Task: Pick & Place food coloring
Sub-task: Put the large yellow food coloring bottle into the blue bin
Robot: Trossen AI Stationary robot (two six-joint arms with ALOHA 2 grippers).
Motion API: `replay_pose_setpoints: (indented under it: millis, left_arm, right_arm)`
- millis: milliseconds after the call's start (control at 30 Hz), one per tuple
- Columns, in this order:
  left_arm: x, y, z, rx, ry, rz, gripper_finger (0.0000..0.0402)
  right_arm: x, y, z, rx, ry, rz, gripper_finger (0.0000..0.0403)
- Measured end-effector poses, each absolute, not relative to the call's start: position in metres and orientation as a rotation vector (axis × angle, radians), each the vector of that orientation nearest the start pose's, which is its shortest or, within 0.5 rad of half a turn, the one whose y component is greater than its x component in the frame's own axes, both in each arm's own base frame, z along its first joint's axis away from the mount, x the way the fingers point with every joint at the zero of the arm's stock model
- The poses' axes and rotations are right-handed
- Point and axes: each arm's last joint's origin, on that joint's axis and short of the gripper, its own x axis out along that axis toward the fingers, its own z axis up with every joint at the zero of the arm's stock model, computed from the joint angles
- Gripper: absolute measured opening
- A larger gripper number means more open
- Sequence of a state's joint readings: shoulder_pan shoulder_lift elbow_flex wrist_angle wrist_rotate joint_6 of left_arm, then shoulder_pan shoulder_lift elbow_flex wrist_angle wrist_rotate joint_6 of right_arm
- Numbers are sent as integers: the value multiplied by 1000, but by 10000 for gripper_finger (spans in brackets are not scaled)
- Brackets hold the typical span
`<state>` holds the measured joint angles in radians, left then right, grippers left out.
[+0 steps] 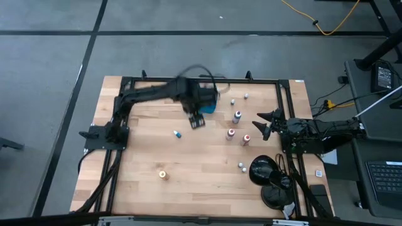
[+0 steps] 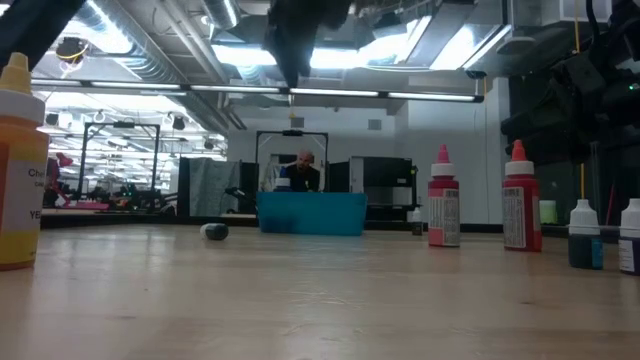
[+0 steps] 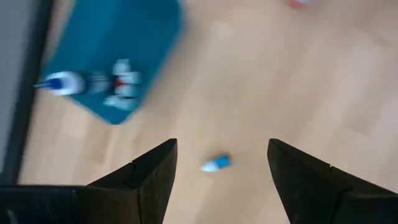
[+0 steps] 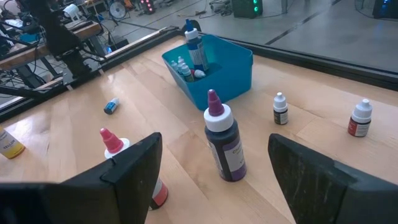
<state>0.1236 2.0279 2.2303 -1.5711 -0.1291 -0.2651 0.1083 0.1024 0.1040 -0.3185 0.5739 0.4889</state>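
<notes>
- Left end effector (image 1: 196, 119) is hovering over the tabletop (image 1: 144, 157) just at 7 o'clock of the teal tray (image 1: 210, 105), fingers (image 3: 149, 180) standing apart with nothing between them.
- Left wrist view is looking down on a small blue-and-white vial (image 3: 216, 163) lying on its side on the wood, between the two fingers in the frame but below them, not touched.
- Same vial is showing in the high view at (image 1: 178, 134), at 8 o'clock of the left end effector, apart from it.
- Tray is sitting at 12 o'clock on the tabletop, holding several bottles; one blue-capped bottle (image 4: 194, 46) is standing tall in it, smaller ones (image 4: 184, 68) beside it, count hard to tell because of blur.
- Right end effector (image 1: 264, 123) is waiting at 3 o'clock of the tabletop, fingers spread, gripping nothing.
- Purple-dark bottle (image 4: 222, 138) is standing upright near the right end effector; pink-capped red bottle (image 4: 115, 146) is just beside its finger.
- Two small white-capped vials (image 4: 280, 109) and (image 4: 359, 118) are standing upright, well apart from the tray.
- Orange bottle (image 1: 163, 175) is standing toward 7 o'clock, alone.
- Low view: two red bottles (image 2: 443, 200) (image 2: 520, 198) are standing upright at 3 o'clock of the tray, yellow bottle (image 2: 18, 165) looming close.
</notes>
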Motion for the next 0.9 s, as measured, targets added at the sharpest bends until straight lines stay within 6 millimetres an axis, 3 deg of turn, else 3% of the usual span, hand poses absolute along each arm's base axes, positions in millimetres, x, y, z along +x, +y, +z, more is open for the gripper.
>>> replay_pose_setpoints:
  millis: [167,367,633,900]
  left_arm:
    - [390,-8,336,-164,1405,229,244]
    - [377,-63,285,-232,1660,93,241]
    - [338,-101,252,-223,1821,212,240]
    - [329,-124,249,-262,1782,277,240]
  right_arm:
    - [91,-6,162,369,182,-524,294]
    - [91,-6,162,369,182,-524,294]
    - [91,-6,162,369,182,-524,294]
    - [91,-6,162,369,182,-524,294]
